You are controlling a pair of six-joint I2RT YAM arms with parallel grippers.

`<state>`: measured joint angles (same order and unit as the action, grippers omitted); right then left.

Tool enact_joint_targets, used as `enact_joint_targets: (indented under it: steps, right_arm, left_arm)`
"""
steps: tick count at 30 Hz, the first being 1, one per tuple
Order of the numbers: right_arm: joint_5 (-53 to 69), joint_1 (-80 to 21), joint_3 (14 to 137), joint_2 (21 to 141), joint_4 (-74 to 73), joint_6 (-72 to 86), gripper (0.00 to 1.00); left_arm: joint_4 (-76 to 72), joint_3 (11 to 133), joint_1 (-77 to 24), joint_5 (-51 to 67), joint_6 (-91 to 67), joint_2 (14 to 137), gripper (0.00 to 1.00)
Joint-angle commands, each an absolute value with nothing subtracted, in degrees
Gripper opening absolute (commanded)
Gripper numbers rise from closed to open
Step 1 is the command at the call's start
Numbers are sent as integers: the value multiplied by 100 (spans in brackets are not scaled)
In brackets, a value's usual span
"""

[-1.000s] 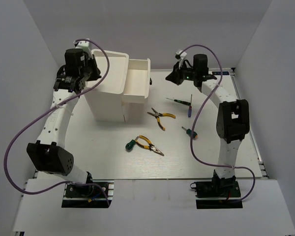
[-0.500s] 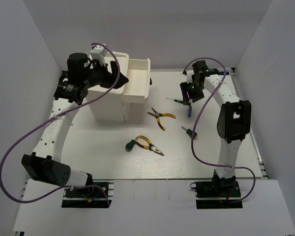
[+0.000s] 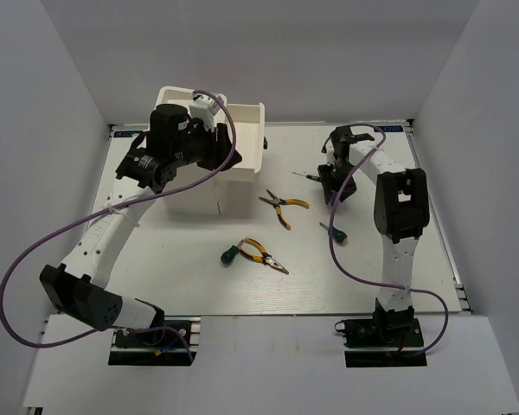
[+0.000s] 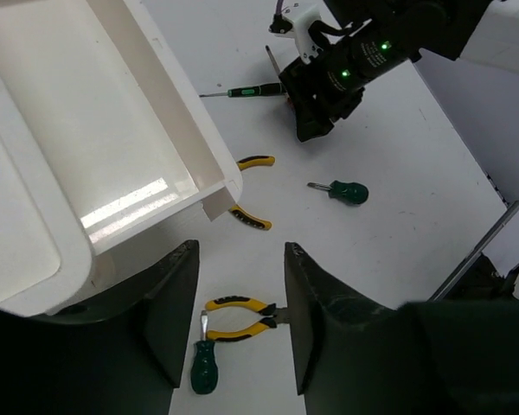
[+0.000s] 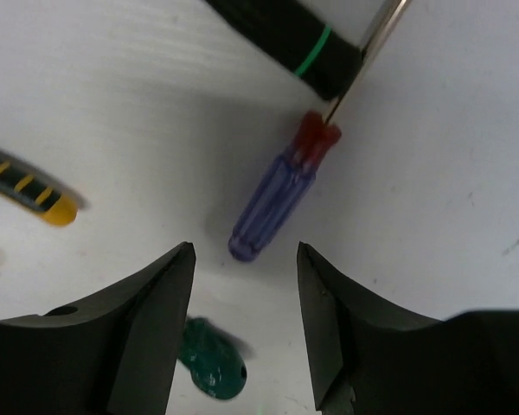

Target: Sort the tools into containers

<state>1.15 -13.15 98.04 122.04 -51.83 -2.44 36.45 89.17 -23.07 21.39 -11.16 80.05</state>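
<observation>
While the left arm has swung over the white drawer box [image 3: 190, 194], the right hand [image 5: 242, 285] has dropped low over the purple screwdriver [image 5: 272, 203] at the far right of the table [image 3: 199, 290]. Its fingers are partly open either side of the handle and hold nothing. The left hand [image 4: 240, 294], also partly open and empty, hovers by the pulled-out, empty top drawer [image 4: 186, 138]. A dark screwdriver [image 5: 285, 35] crowds the purple one's shaft, and a green screwdriver [image 5: 209, 367] lies just beside it.
</observation>
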Motion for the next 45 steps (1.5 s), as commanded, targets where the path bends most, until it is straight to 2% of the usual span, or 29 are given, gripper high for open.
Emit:
enact_joint_targets:
  steps: [1, 4, 7, 9, 10, 11, 13, 14, 17, 18, 22, 24, 26, 27, 28, 31, 33, 34, 37, 41, 45]
  right_arm:
    - [26, -1309, 10125, 12532, -4984, -44, 57]
    - [-148, -1309, 10213, 12743, -4869, -44, 57]
    - [-289, -1327, 10239, 12849, -4720, 131, 49]
    - [-342, -1310, 10213, 12841, -4711, 149, 40]
    - [-325, -1275, 10195, 12841, -4737, 184, 34]
    - [-325, -1292, 10134, 12771, -4737, 202, 23]
    - [-334, -1231, 10047, 12709, -4807, 185, 12]
    - [-273, -1196, 10002, 12552, -4834, 185, 1]
    - [-54, -1046, 9888, 12026, -5088, 27, 0]
    - [-61, -968, 9888, 11919, -5245, 44, 0]
    - [974, -835, 9554, 10760, -5011, -781, 0]
    - [2173, -826, 9204, 10121, -4308, -1290, 0]
    - [2853, -878, 9149, 9915, -3766, -1493, 0]
    - [3901, -905, 9245, 9818, -3675, -1694, 0]
    - [4207, -966, 9411, 9826, -3378, -1679, 0]
    - [5000, -1247, 10368, 10509, -2682, -865, 0]
    - [5036, -1544, 11357, 10888, -2506, -485, 0]
    - [4914, -1643, 12078, 11516, -2514, -48, 0]
    - [4650, -2029, 13164, 12187, -2164, 1048, 0]
    - [4079, -2442, 12685, 12208, -951, 1915, 0]
    - [3762, -2733, 12639, 12366, -888, 2118, 0]
  left_arm:
    - [3814, 8921, -2487, 1698, -1160, 7893, 54]
    - [3884, 8921, -2627, 1556, -1213, 7893, 35]
    - [3999, 9043, -2777, 1363, -1213, 8007, 32]
    - [4078, 9123, -2839, 1310, -1213, 8060, 33]
    - [4139, 9184, -2900, 1223, -1213, 8060, 38]
    - [4140, 9185, -2900, 1152, -1213, 8060, 41]
    - [4140, 9237, -3023, 1099, -1213, 8112, 47]
    - [4140, 9237, -3023, 1099, -1213, 8112, 51]
    - [4140, 9237, -3164, 985, -1266, 8235, 52]
    - [4140, 9237, -3225, 836, -1266, 8235, 49]
    - [4017, 9237, -3226, 642, -1161, 8235, 40]
    - [3946, 9237, -3226, 642, -1160, 8235, 37]
    - [3894, 9237, -3226, 642, -1160, 8296, 35]
    - [3894, 9237, -3226, 642, -1160, 8297, 32]
    - [3841, 9237, -3226, 589, -1160, 8297, 31]
    - [3841, 9185, -3226, 431, -1291, 8297, 26]
    - [3841, 8992, -3226, 247, -1432, 8078, 28]
    - [3841, 8930, -3226, 176, -1433, 7990, 30]
    - [3841, 8763, -3226, -43, -1591, 7656, 35]
    - [4061, 8465, -3226, -307, -1827, 7278, 43]
    - [4113, 8139, -3226, -421, -2073, 6935, 46]
